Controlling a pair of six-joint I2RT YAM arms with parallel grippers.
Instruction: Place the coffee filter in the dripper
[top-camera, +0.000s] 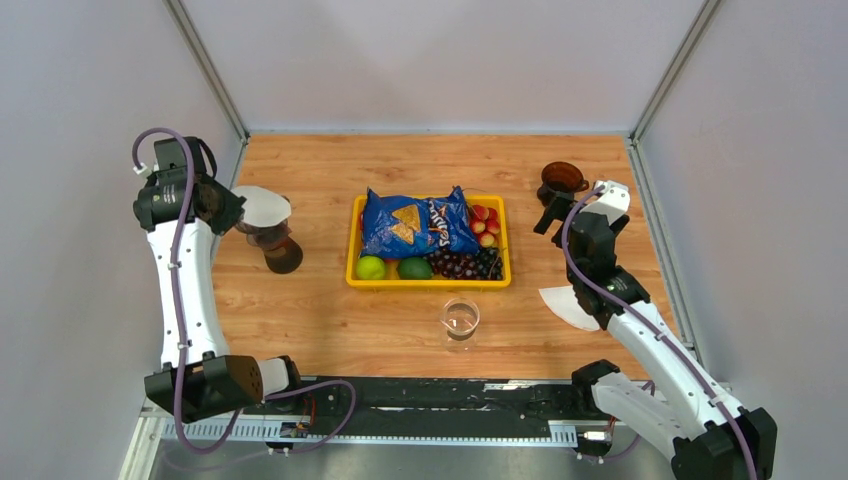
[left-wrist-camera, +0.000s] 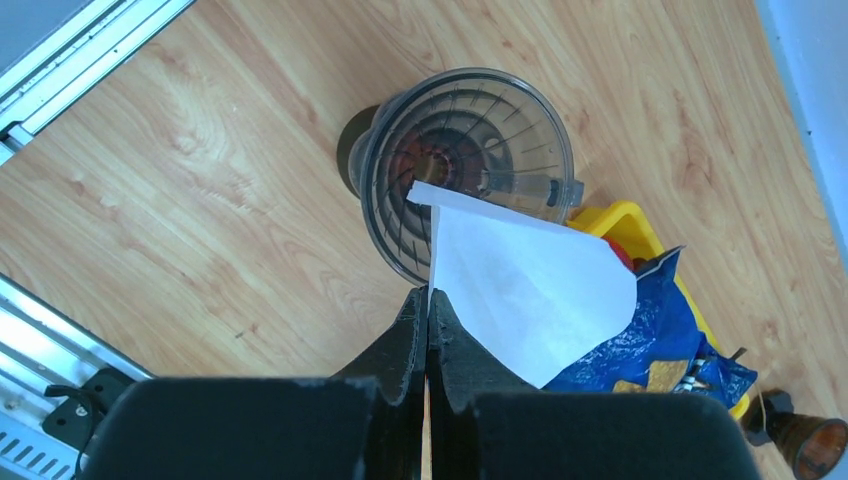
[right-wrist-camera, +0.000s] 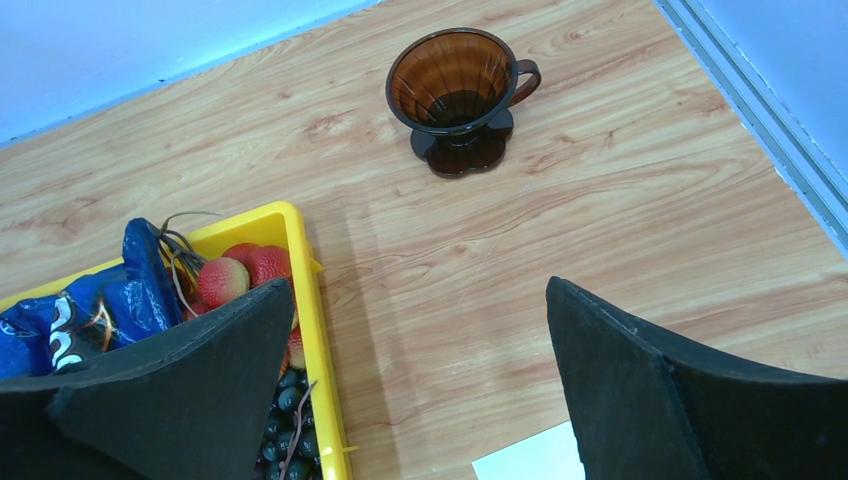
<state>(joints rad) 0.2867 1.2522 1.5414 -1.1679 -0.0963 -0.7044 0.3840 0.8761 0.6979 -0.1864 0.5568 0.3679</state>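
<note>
Coffee filter (left-wrist-camera: 520, 290): white paper, pinched by one edge between the fingers of the left gripper (left-wrist-camera: 428, 300), pressed tight together on it. Fanned out beyond and to the right of the fingertips in the left wrist view, pointed corner reaching forward over the open mouth of the clear dripper (left-wrist-camera: 465, 150). Not seated in the cone; contact between paper and rim impossible to tell. Clear dripper upright on top of a vessel on the wooden table (left-wrist-camera: 200, 200), directly ahead of the left fingertips, ribbed inside, dark at the bottom.

Right gripper (right-wrist-camera: 418, 290): fingers spread wide, nothing between them, bare wood below the gap. Straight ahead of those fingers, well apart: brown dripper (right-wrist-camera: 455, 85), upright, handle to the right. Just behind the right-hand finger, at the lower edge of the wrist view: corner of a second white filter (right-wrist-camera: 530, 462), flat on the table. Beside the left-hand finger: yellow tray (right-wrist-camera: 314, 300), holding a blue chip bag (right-wrist-camera: 130, 290), red fruits (right-wrist-camera: 225, 280) and dark grapes (right-wrist-camera: 298, 400). Between the two arms, nearer the bases than the tray: small clear glass (top-camera: 461, 317), upright.
</note>
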